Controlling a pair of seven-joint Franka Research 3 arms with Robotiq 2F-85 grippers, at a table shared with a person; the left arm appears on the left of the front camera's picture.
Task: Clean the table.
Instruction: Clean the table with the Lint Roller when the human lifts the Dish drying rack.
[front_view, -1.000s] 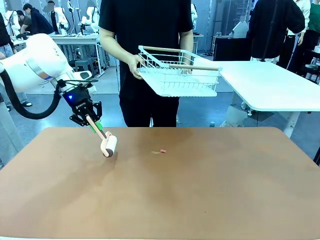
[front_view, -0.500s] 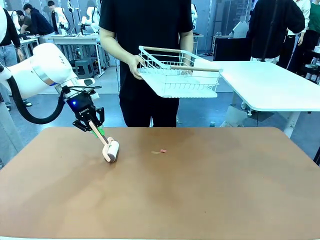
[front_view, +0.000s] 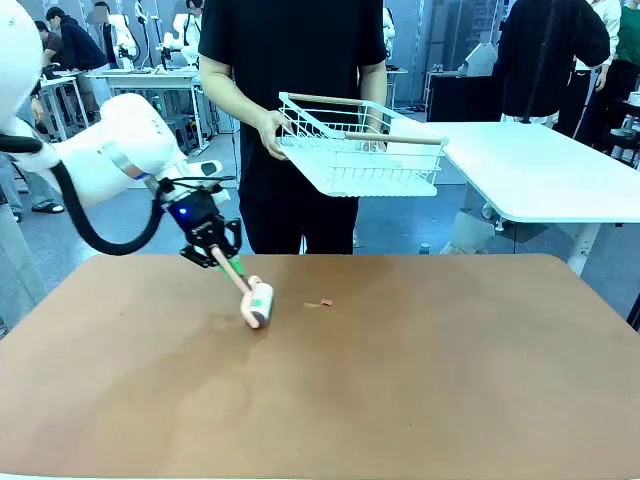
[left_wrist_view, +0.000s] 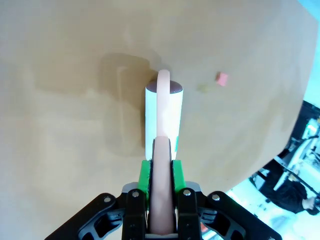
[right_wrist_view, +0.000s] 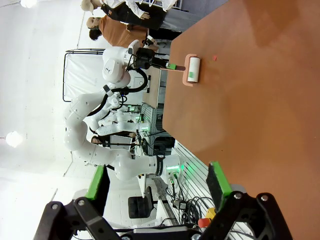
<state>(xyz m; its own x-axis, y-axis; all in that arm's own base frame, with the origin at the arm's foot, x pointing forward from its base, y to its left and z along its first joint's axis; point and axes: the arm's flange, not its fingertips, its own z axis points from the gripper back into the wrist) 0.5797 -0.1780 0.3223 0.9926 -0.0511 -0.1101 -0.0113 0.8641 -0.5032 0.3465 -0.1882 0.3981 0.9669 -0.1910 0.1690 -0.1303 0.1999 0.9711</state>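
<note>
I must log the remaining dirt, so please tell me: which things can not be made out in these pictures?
- Pink scrap: too small in the front and left wrist views to identify.
- Pale speck beside it: too faint, left wrist view.
- Lint roller, held by the left gripper: its underside faces the table, so dirt on it is hidden.
- Table's near corners: cut off by the front view's side edges.

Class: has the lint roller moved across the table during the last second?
Yes. Held in the left claw, the lint roller has moved rightward in the front view, nearer the fixed pink scrap.
</note>
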